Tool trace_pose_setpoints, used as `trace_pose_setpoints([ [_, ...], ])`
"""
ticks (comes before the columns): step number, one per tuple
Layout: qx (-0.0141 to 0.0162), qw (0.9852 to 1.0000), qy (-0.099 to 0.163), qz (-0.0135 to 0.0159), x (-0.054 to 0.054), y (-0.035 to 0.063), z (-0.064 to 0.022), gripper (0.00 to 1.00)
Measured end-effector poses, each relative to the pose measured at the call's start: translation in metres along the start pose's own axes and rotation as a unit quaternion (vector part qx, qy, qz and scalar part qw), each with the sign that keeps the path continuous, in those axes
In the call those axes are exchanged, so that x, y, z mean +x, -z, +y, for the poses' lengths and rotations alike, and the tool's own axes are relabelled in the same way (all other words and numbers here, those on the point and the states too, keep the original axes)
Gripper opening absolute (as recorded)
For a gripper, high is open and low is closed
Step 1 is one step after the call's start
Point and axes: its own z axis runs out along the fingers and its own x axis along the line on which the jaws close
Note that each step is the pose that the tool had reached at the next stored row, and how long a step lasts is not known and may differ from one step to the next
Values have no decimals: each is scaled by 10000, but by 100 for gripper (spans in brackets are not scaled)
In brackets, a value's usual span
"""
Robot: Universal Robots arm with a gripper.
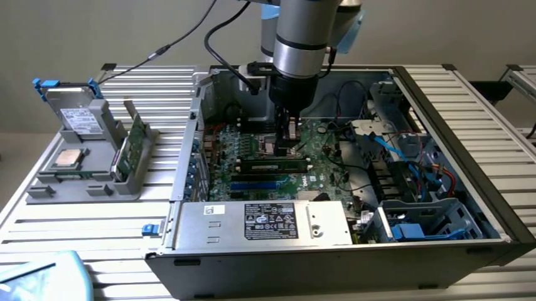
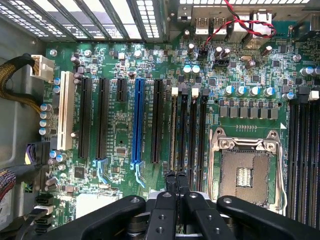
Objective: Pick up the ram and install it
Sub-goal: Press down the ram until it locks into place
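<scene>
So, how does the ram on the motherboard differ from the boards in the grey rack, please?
The ram is dark, long and low; the green boards are lighter and taller. The ram sits on the motherboard inside the case; the boards stand in the grey rack outside. Both are circuit boards.

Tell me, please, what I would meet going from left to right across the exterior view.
Hard drive → green circuit boards standing upright → ram inside the open case → drive cage with blue parts.
</scene>
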Motion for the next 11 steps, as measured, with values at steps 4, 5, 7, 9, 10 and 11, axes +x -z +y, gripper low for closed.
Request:
trace_pose_setpoints([
  [4,0,10000,0,0,1,1,-13,11],
  [5,-1,10000,0,0,1,2,-35,11],
  [7,-18,10000,1,-1,4,9,-120,11],
  [9,-37,10000,3,-1,7,16,-207,11],
  [10,-48,10000,4,-1,8,19,-253,11],
  [11,-55,10000,4,-2,9,19,-284,11],
])
